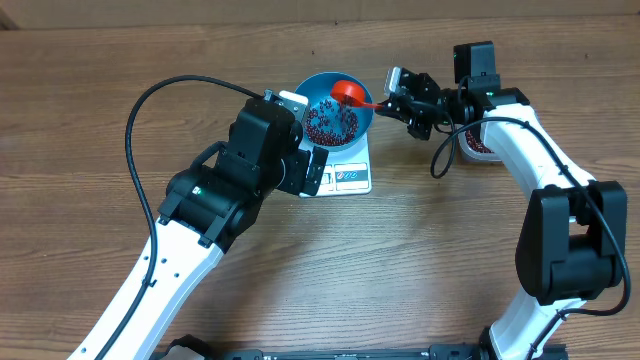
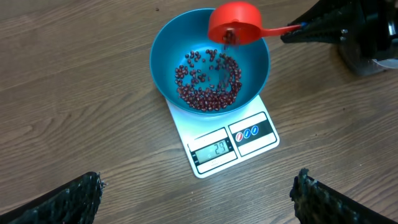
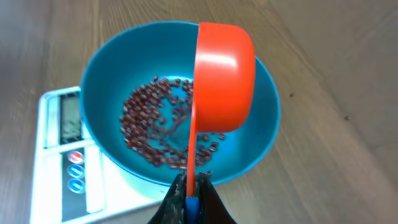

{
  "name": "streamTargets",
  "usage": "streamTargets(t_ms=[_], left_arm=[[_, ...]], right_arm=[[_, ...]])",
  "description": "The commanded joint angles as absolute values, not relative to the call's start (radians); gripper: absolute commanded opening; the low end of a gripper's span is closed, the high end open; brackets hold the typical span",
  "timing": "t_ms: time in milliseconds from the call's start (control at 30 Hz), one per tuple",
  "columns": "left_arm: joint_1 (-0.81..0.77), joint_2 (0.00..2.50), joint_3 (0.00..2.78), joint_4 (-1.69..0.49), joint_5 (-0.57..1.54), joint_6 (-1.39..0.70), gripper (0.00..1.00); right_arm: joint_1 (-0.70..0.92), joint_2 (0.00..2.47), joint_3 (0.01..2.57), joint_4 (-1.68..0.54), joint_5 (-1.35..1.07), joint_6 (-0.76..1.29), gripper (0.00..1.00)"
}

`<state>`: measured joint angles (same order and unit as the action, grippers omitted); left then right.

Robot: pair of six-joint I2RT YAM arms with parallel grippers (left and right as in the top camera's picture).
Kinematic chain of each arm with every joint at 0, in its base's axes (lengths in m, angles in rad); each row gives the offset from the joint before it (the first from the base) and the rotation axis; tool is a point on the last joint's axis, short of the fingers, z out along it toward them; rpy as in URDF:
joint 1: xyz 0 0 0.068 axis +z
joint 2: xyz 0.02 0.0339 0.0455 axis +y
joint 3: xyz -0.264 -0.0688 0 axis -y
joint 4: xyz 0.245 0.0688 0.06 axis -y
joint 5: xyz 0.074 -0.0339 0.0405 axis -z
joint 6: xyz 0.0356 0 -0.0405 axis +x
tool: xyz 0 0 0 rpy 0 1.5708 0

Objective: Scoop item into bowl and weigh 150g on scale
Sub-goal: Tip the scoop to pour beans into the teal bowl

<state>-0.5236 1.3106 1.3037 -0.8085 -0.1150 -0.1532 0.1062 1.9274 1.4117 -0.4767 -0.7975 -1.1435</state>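
Bowl: the blue bowl (image 2: 165, 59) sits on the white scale (image 2: 186, 134) and covers most of its platform.
Scale: in the overhead view, its display (image 2: 214, 149) and blue-marked buttons (image 2: 251, 132) lie at the bowl's 6 o'clock. The display is lit, but its digits are too small to read surely.
Beans: a loose layer of dark red-brown beans (image 2: 208, 84) covers the bowl's bottom, thin enough for blue to show between the grains.
Scoop: a red-orange scoop (image 2: 235, 23) hangs over the bowl's rim at about 1 o'clock in the overhead view. It is tipped mouth-down towards the beans, and a few grains show at its lip.
Right gripper: the right gripper (image 3: 191, 196) is clamped on the end of the scoop's handle, at the bowl's 3 o'clock in the overhead view.
Left gripper: the left gripper (image 2: 198, 186) has its fingers spread wide and holds nothing. In the overhead view it sits just off the scale at the bowl's 7 o'clock, with its camera looking down on bowl and display.
Tub: a clear tub (image 1: 477, 146) with dark red contents lies farther out at 3 o'clock, partly hidden by the right arm.
Table: the wooden table (image 1: 100, 60) carries everything.
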Motion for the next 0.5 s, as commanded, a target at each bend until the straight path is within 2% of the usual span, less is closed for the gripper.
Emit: streamTargets(t_ms=[0, 167, 467], left_arm=[[-0.522, 1.296, 1.324, -0.808, -0.107, -0.135, 1.0], [-0.522, 1.296, 1.324, -0.808, -0.107, -0.135, 0.99], [-0.522, 1.296, 1.324, -0.807, -0.107, -0.135, 0.99]], right_arm=[[0.109, 1.934, 1.407, -0.438, -0.711, -1.213, 0.04], [0.11, 1.934, 1.407, -0.4, -0.69, -1.212, 0.04], [0.109, 1.896, 1.408, -0.398, -0.771, -1.04, 0.04]])
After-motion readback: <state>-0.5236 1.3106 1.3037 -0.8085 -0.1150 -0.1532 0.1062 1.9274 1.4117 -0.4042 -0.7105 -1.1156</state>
